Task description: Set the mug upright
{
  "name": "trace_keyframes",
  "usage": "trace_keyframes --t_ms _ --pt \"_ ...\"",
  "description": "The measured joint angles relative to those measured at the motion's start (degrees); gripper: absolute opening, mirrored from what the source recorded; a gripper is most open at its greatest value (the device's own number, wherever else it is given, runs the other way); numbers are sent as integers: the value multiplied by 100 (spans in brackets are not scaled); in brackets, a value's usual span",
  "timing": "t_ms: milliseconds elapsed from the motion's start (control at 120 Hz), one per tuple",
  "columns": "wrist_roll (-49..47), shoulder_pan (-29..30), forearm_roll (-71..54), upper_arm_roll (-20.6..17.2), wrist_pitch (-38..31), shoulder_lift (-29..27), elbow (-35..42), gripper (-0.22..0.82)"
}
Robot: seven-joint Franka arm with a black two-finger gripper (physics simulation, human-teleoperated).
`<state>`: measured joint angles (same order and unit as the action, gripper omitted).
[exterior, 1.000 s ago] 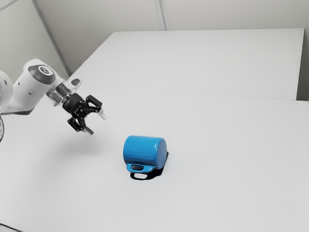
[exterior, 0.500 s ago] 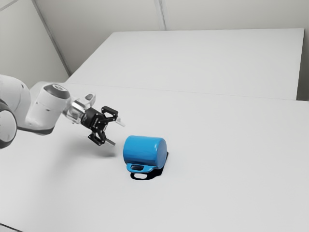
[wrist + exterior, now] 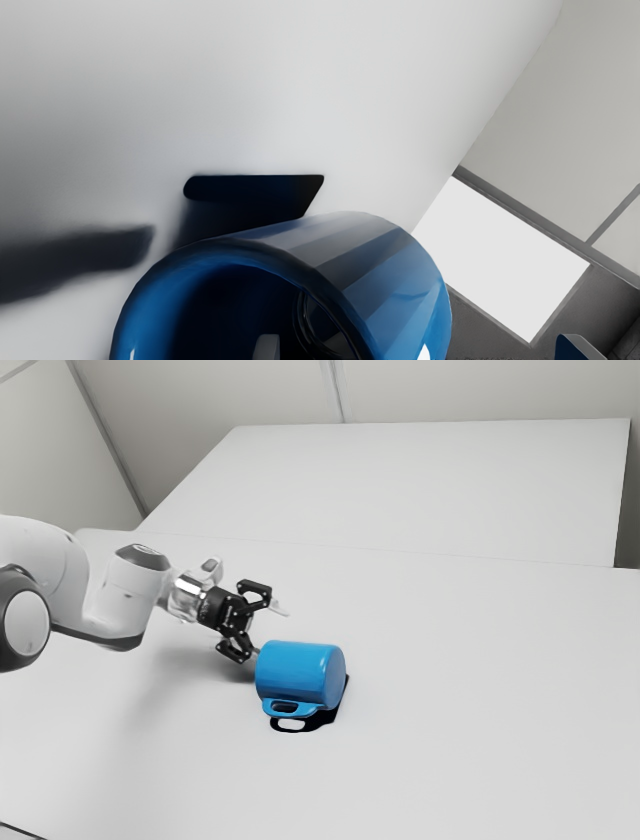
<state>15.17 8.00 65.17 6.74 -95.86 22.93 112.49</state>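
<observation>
In the exterior view the black gripper (image 3: 270,632) stands open at the mouth end of the blue mug (image 3: 300,672), its lower fingertip close by the rim and its other fingertip higher, above the mug's level. The mug lies on its side, mouth toward the gripper, base toward the exterior view's right, handle (image 3: 290,708) low on the near side. From the wrist, the open gripper (image 3: 421,347) has one fingertip over the mouth of the mug (image 3: 395,290) and the other outside its wall. Whether a finger touches the mug I cannot tell.
The mug rests on a large white table (image 3: 480,690), its dark shadow beside the handle. A second white surface (image 3: 430,480) extends at the back, with pale walls (image 3: 480,390) behind it.
My arm has come in toward the exterior view's right and downward, bringing the open gripper from well short of the mug to its mouth end. The mug has stayed where it was.
</observation>
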Motion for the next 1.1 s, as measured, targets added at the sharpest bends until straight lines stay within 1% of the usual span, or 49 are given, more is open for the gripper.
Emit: trace_keyframes --t_ms 133,167,267,317,392,475,625,700,858,967,1100 --pt "-67 -39 73 -97 -20 4 -10 59" --pt "-81 -45 56 -99 -27 5 -22 52" --pt "-132 -71 -139 -107 -41 -1 -84 24" --pt "-159 -87 -192 -110 -44 -7 -101 13" --pt "-201 -122 -241 -114 -48 -11 -146 2" --pt "-258 -142 -271 -197 -57 -13 -187 -6" --pt "-365 -156 -309 -347 -120 -13 -215 -13" --pt "-417 -161 -334 -362 -153 -15 -248 -14" --pt "-548 -193 -750 -366 -191 -136 -578 -16" --pt "-621 -312 -1346 -373 -252 -375 -769 -16" --pt "-682 -381 -2337 -513 -455 -815 -796 -15"
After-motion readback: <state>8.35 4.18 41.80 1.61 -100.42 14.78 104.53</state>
